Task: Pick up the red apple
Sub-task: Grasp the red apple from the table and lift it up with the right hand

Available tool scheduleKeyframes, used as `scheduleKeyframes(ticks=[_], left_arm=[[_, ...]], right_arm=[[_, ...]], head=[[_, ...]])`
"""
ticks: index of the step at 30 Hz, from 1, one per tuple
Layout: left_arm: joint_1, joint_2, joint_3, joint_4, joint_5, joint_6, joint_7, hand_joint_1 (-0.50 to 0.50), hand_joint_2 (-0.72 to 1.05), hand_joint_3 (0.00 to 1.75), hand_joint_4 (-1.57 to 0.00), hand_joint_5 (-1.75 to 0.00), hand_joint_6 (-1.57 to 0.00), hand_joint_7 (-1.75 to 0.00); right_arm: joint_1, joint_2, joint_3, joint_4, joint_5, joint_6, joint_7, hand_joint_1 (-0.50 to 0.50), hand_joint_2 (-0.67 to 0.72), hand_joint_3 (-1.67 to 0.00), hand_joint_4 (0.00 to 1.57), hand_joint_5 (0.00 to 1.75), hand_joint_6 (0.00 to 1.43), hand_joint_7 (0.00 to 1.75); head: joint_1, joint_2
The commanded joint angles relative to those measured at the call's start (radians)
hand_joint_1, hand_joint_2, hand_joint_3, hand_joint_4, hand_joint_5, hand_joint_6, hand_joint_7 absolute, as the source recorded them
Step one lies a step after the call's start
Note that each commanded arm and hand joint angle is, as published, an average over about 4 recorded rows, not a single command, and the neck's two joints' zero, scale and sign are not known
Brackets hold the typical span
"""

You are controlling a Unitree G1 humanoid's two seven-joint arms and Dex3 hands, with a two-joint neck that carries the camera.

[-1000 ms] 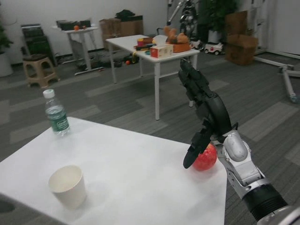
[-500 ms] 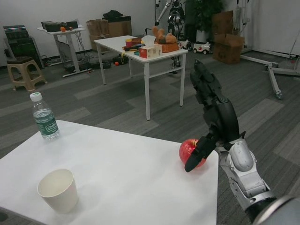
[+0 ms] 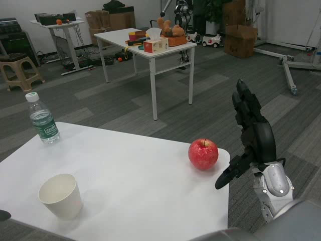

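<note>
One paper cup (image 3: 60, 195) empty; right hand (image 3: 253, 138) spread wide beside red apple (image 3: 203, 153).

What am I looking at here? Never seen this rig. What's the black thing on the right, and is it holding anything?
This is a single picture from a camera in a humanoid robot's head, looking forward and down over a white table. The black thing is the robot's right hand on a silver forearm, raised upright just off the table's right edge, fingers apart, holding nothing. The left hand is out of view except for a dark fingertip at the left edge. On the table sit a red apple near the right edge, not touched by the hand, a paper cup at front left, and a water bottle at the far left. Behind is a room with another table carrying clutter.
</note>
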Motion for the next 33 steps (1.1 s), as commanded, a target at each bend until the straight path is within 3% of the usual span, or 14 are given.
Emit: scheduleKeyframes(ticks=[1, 10, 19, 29, 33], left_arm=[[-0.017, 0.005, -0.01, 0.012, -0.006, 0.001, -0.001, -0.5, -0.37, 0.04, 0.0, -0.1, 0.0, 0.0], [-0.018, 0.005, -0.017, 0.008, -0.006, 0.0, 0.0, -0.5, -0.37, 0.0, 0.0, -0.1, 0.0, 0.0], [-0.009, 0.003, -0.019, 0.003, -0.006, 0.0, 0.0, -0.5, -0.37, 0.0, 0.0, -0.1, 0.0, 0.0], [0.0, -0.001, -0.022, -0.005, -0.006, 0.0, 0.0, -0.5, -0.37, 0.09, 0.0, -0.1, 0.0, 0.0], [0.0, -0.001, -0.024, -0.005, -0.006, 0.0, 0.0, -0.5, -0.37, 0.04, 0.0, -0.1, 0.0, 0.0]], right_arm=[[-0.009, 0.017, -0.025, 0.064, 0.015, -0.005, 0.013, -0.47, 0.53, 0.0, 0.0, 0.0, 0.0, 0.0], [-0.068, 0.022, -0.025, 0.239, 0.017, -0.018, 0.052, -0.5, 0.55, 0.0, 0.0, 0.0, 0.0, 0.0], [-0.155, 0.002, 0.026, 0.436, 0.018, -0.025, 0.087, -0.48, 0.6, 0.0, 0.0, 0.0, 0.0, 0.0], [-0.214, -0.018, 0.08, 0.599, 0.018, -0.028, 0.108, -0.5, 0.61, 0.0, 0.0, 0.0, 0.0, 0.0], [-0.238, -0.024, 0.095, 0.638, 0.018, -0.03, 0.111, -0.5, 0.66, 0.0, 0.0, 0.0, 0.0, 0.0]], head=[[-0.001, -0.003], [-0.011, 0.006], [-0.041, 0.019], [-0.125, 0.029], [-0.148, 0.034]])
